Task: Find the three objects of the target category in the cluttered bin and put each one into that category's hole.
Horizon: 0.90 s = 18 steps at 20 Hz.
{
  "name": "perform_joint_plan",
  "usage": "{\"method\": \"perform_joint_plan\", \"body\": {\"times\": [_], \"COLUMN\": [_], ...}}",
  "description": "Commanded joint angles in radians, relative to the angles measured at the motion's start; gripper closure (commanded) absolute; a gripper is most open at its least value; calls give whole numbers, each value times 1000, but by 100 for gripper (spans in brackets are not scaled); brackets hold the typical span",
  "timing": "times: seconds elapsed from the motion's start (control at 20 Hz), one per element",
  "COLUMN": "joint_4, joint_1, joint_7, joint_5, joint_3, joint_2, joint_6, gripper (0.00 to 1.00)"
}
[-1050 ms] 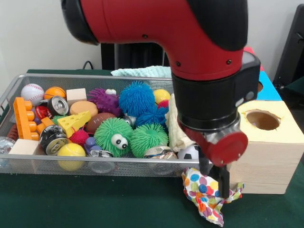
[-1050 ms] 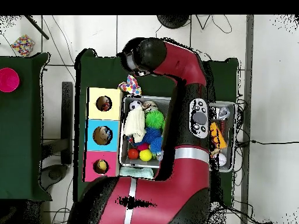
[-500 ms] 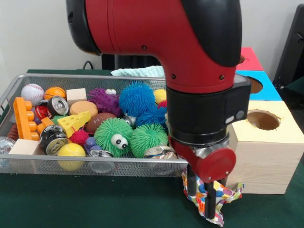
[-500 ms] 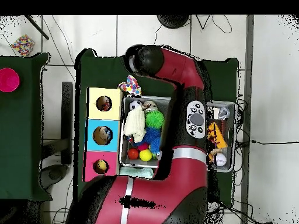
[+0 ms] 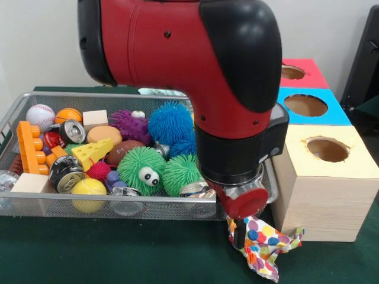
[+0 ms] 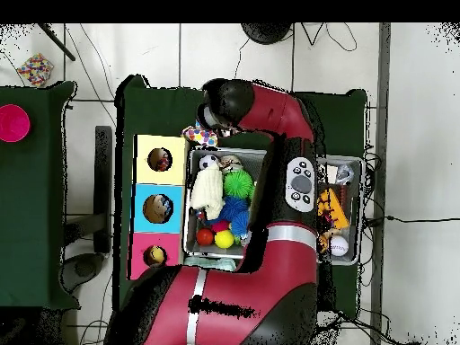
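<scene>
The cloth (image 5: 263, 244), a dotted scrap, lies crumpled on the counter (image 5: 89, 248) outside the bin (image 5: 118, 204), just in front of the yellow box (image 5: 331, 177), and your gripper (image 5: 238, 235) stands at its left edge. You cannot tell whether the fingers are spread or pinching the fabric; only one dark tip shows below the red wrist, touching or just beside the cloth. The risk, as I judge it, is a thin hold: if the fingers have only a corner, the cloth may slip free on the lift, or trail and snag on the box wall before it reaches the hole (image 5: 327, 149). The wrist also hides the contact, so you get little warning. Against a second ago, the arm has swung left and turned, so the gripper sits at the cloth's left rather than over its middle, and the blue and red boxes now show more; the cloth has hardly moved.
</scene>
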Motion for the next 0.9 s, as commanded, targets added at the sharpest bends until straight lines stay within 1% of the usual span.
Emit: {"method": "perform_joint_plan", "body": {"times": [0.05, 0.3, 0.45, 0.6, 0.75, 0.8, 0.9], "joint_4": [127, 174, 197, 216, 237, 254, 260], "joint_1": [-44, -69, -76, -79, -86, -96, -96], "joint_7": [-9, -6, 0, -3, -13, -25, -24], "joint_5": [25, 78, 99, 115, 137, 155, 158], "joint_3": [97, 170, 195, 217, 242, 267, 269], "joint_2": [30, 65, 68, 73, 69, 65, 58], "joint_6": [20, -68, -99, -113, -99, -93, -79], "gripper": [0, 0, 0, 0, 0, 0, 0]}}
